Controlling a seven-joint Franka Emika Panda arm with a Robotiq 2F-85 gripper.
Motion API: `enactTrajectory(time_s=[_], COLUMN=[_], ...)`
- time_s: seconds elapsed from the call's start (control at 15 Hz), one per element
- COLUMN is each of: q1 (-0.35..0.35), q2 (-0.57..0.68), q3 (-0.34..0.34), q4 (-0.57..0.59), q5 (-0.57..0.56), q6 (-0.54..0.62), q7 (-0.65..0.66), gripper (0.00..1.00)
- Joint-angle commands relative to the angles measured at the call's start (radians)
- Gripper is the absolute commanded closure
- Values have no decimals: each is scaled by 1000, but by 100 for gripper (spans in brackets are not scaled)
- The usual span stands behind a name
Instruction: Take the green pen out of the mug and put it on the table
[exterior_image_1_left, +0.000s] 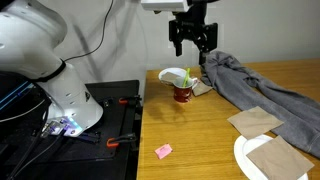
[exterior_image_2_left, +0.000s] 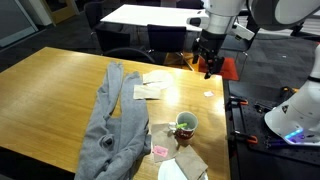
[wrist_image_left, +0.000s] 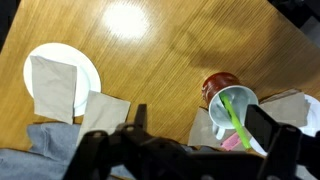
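Evidently only beginning: hovering the gripper (exterior_image_1_left: 192, 45) high over the counter (exterior_image_1_left: 200, 130), jaws apart and gripping nothing. Finding the mug (exterior_image_1_left: 182, 92) almost directly below, near the counter's edge beside the robot base, with the green pen (wrist_image_left: 234, 115) leaning inside it. Leaving everything to do: descending, pinching the pen, lifting it out, laying it down.

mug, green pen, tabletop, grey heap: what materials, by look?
Mug: likely glazed ceramic, glossy dark red outside, pale inside.
Green pen: probably plastic, smooth uniform colour.
Table: wood or wood veneer, visible grain; lamp glare suggests a sealed sheen.
Grey heap: fabric, soft folds.
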Motion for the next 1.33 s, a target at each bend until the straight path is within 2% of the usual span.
enactTrajectory(time_s=[0.0,0.33,0.6,0.93,1.27], q1=[38,97,148,214,249], q2=[-11,17,41,70,141], q3=[9,25,34,26,32], q4=[-61,-103,-140,-182,-180], q5=[23,49,117,219,249], q6=[97,202,288,390,474], q7=[-42,-40,-46,-110,-179], gripper=[0,0,0,0,0])
